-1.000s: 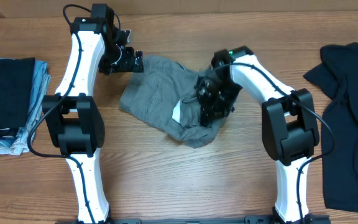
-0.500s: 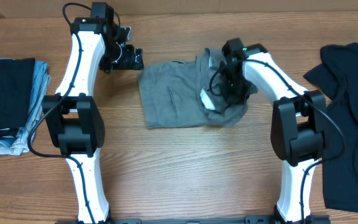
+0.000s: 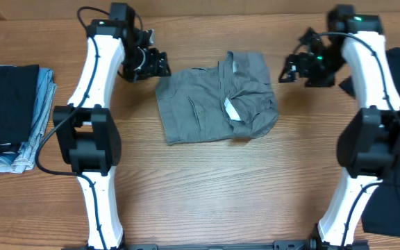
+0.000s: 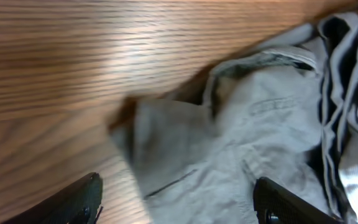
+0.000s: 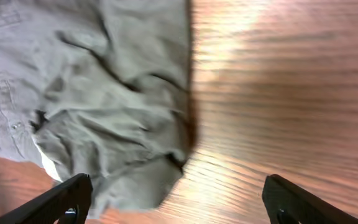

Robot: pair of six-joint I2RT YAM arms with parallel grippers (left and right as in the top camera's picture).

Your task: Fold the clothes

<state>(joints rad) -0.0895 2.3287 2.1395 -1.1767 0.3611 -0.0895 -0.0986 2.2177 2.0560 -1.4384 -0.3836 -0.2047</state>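
A grey garment [image 3: 217,97] lies rumpled and partly folded over itself in the middle of the table, a white label showing on its right half. My left gripper [image 3: 158,66] hovers open at its top-left corner. In the left wrist view the grey cloth [image 4: 253,143] lies under and between the spread fingers [image 4: 73,205], which hold nothing. My right gripper [image 3: 288,71] is open and stands apart from the garment, to its upper right. The right wrist view shows the garment's edge [image 5: 104,93] and bare wood between the wide fingers [image 5: 297,202].
A stack of folded dark and light-blue clothes [image 3: 9,114] sits at the left edge. A dark navy shirt [image 3: 394,132] lies spread at the right edge, beside the right arm. Bare wooden table [image 3: 214,187] lies in front of the garment.
The right gripper opened, let go of the grey garment and swung up and to the right. The garment now lies folded over. The left gripper edged right and narrowed slightly.
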